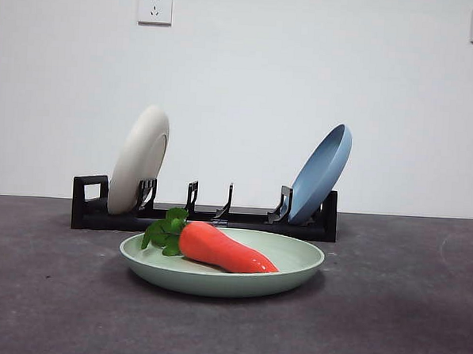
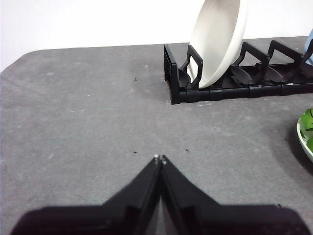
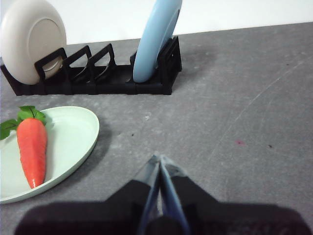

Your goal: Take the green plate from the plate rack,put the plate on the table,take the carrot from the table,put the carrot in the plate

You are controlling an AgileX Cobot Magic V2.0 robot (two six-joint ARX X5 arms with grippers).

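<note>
Left end effector (image 2: 160, 159): jaws pressed together, nothing between them, hovering over bare desk (image 2: 88, 122). Ahead of it and off to one side, the plate rack (image 2: 234, 85), with the cream-white plate (image 2: 215, 39) leaning in the slot nearest its looped end. At the edge of the same wrist view, only a sliver of the green plate (image 2: 305, 139), well apart from the tips.

Right end effector (image 3: 160, 161): jaws likewise closed tight, empty, above the desk (image 3: 244, 112). Beside it, near but not touching, the green plate (image 3: 73, 132), flat on the desk. On that plate, the carrot (image 3: 32, 147), lying on its side, leaves (image 3: 22, 117) toward the rack and tip toward the end effector's side. Farther ahead, the plate rack (image 3: 98, 83), with the blue plate (image 3: 154, 39) standing tilted in the slot closest to this end effector and the cream-white plate (image 3: 32, 36) at the far end.

From the front view: green plate (image 1: 215, 279) just before the rack (image 1: 203, 215), carrot (image 1: 221, 249) resting inside the rim. Neither arm visible there.
</note>
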